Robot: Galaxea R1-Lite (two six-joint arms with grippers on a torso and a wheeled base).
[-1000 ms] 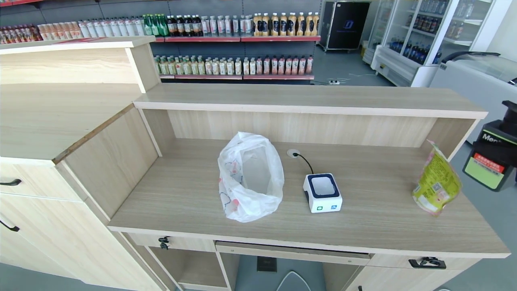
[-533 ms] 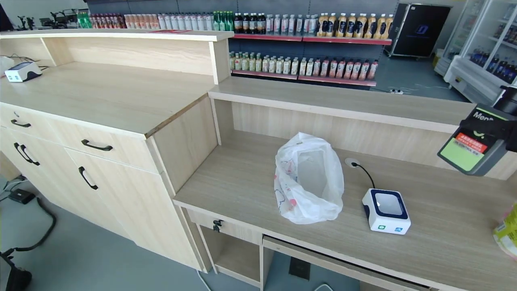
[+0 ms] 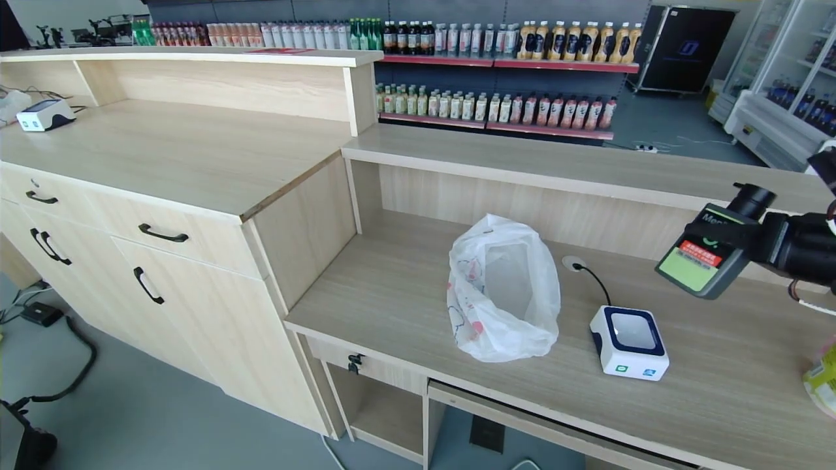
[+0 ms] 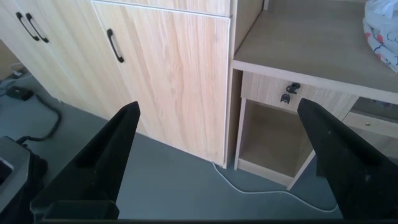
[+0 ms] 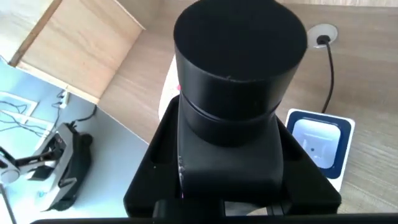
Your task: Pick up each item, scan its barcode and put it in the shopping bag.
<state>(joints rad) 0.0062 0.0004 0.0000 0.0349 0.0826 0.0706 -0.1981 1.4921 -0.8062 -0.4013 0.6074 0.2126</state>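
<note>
My right gripper (image 3: pixel 771 243) is shut on a black bottle (image 3: pixel 708 258) with a green and red label and a round black cap, holding it in the air above the counter, to the right of and above the scanner. In the right wrist view the black bottle (image 5: pixel 233 106) is close up, with the white scanner (image 5: pixel 320 146) beneath it. The white scanner (image 3: pixel 628 342) with its dark blue window sits on the counter (image 3: pixel 392 307). Left of it stands the open white shopping bag (image 3: pixel 503 290). My left gripper (image 4: pixel 217 168) hangs open over the floor beside the counter.
A yellow-green snack pouch (image 3: pixel 824 385) lies at the counter's right edge. A raised shelf (image 3: pixel 555 163) runs behind the work surface and a taller cabinet (image 3: pixel 163 163) stands to the left. The scanner's black cable (image 3: pixel 591 277) runs to a hole in the counter.
The head camera has swung left, shifting the whole picture. In the last half second my right gripper has carried the black bottle left and lower, its cap now showing.
</note>
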